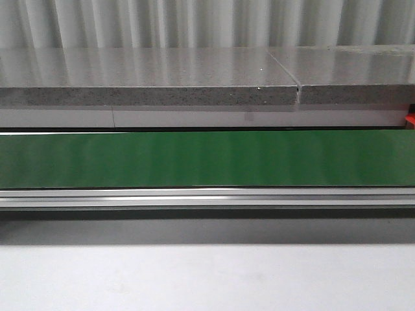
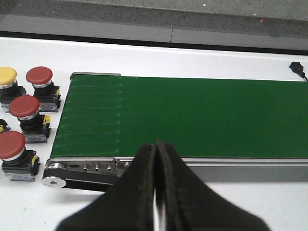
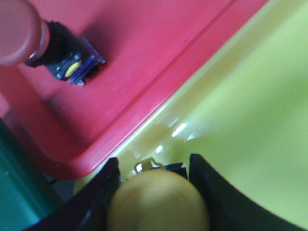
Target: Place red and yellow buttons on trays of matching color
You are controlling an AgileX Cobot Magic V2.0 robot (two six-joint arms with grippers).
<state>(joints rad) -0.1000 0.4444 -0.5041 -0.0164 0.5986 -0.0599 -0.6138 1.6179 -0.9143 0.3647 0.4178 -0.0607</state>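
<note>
I see my right gripper (image 3: 156,192) clamping a yellow button (image 3: 158,202) over the yellow tray (image 3: 250,120); left gripper (image 2: 155,192) pinched together, holding nothing; a red button (image 3: 29,38) sits in the red tray (image 3: 144,62).

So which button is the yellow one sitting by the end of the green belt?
Find the green conveyor belt in the left wrist view, then its end with the silver roller. A cluster of push buttons stands on the white table beside that end. The yellow button is at the outer far corner; it alone has a yellow cap, and its neighbours are red.
</note>
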